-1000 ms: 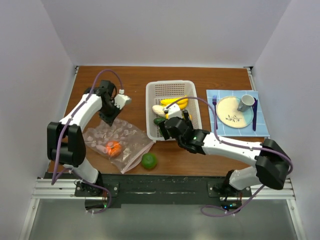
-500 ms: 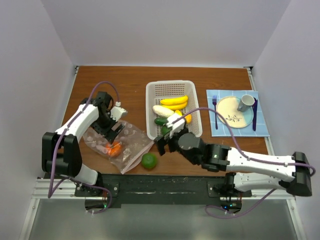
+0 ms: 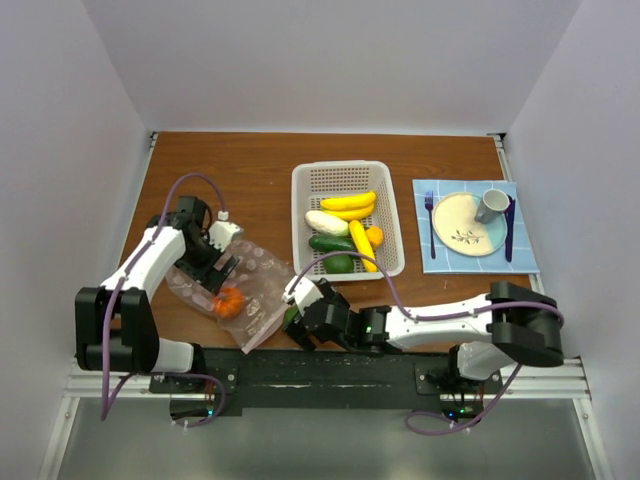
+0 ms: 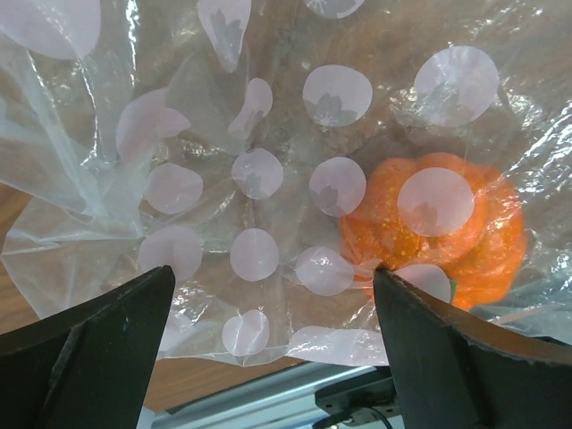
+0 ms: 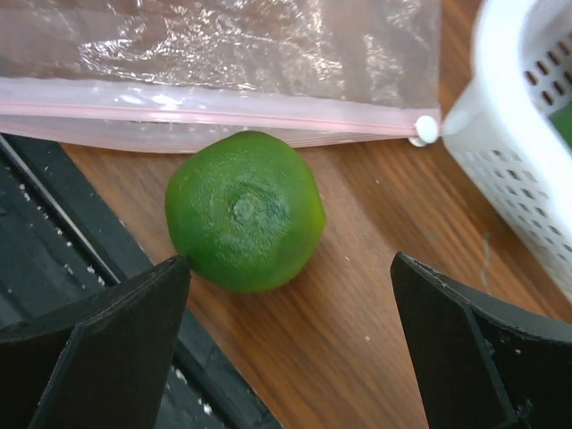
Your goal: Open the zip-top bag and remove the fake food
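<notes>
The zip-top bag [image 3: 250, 285] lies crinkled on the table's left front, its pink zip strip [image 5: 223, 116] facing the near edge. An orange pumpkin [image 4: 447, 232] sits inside it. My left gripper [image 4: 273, 271] hovers open just above the bag, the pumpkin by its right finger. The green round fruit [image 5: 244, 210] lies on the wood outside the bag, beside the zip. My right gripper [image 5: 290, 257] is open just over it and covers most of it in the top view. The banana [image 3: 350, 202], white oval [image 3: 326, 222] and cucumber [image 3: 330, 243] lie in the white basket [image 3: 300, 195].
The basket's corner [image 5: 518, 134] is close to my right gripper. A blue mat at the right carries a cream plate [image 3: 450, 215], a grey mug [image 3: 491, 205], a fork and a knife. The black rail [image 5: 54, 259] runs along the table's near edge beside the green fruit.
My left gripper opened and came down toward the near edge over the bag. My right arm drew back from the basket to the green round fruit at the front.
</notes>
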Motion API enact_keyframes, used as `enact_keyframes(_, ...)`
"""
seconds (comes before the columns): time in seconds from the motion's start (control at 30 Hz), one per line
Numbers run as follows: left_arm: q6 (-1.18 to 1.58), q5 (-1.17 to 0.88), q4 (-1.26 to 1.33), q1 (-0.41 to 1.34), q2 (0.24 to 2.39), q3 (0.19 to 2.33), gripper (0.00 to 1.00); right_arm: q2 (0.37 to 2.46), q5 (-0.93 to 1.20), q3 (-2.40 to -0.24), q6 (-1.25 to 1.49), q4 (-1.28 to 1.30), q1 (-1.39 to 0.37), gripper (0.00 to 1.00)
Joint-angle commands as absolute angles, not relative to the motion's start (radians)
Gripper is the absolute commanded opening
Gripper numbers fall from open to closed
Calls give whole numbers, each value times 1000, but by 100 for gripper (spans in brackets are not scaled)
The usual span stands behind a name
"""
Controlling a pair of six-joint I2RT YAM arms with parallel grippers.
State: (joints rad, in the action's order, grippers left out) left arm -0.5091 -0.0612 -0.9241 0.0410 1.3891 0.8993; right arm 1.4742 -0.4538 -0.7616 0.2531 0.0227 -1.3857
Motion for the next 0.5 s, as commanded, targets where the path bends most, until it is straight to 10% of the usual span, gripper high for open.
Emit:
enact_keyframes(0.0, -571, -40, -783, 38, 1486, 773, 100, 1522, -465, -768, 253, -115, -1390, 99)
enact_keyframes(0.17, -577, -23, -735, 38, 1557, 756, 95, 1621, -428, -808, 275, -149, -1388, 99)
enact_keyframes(0.47, -578, -11, -687, 38, 1612, 724, 57, 1717, -400, -815, 310, -198, -1388, 96)
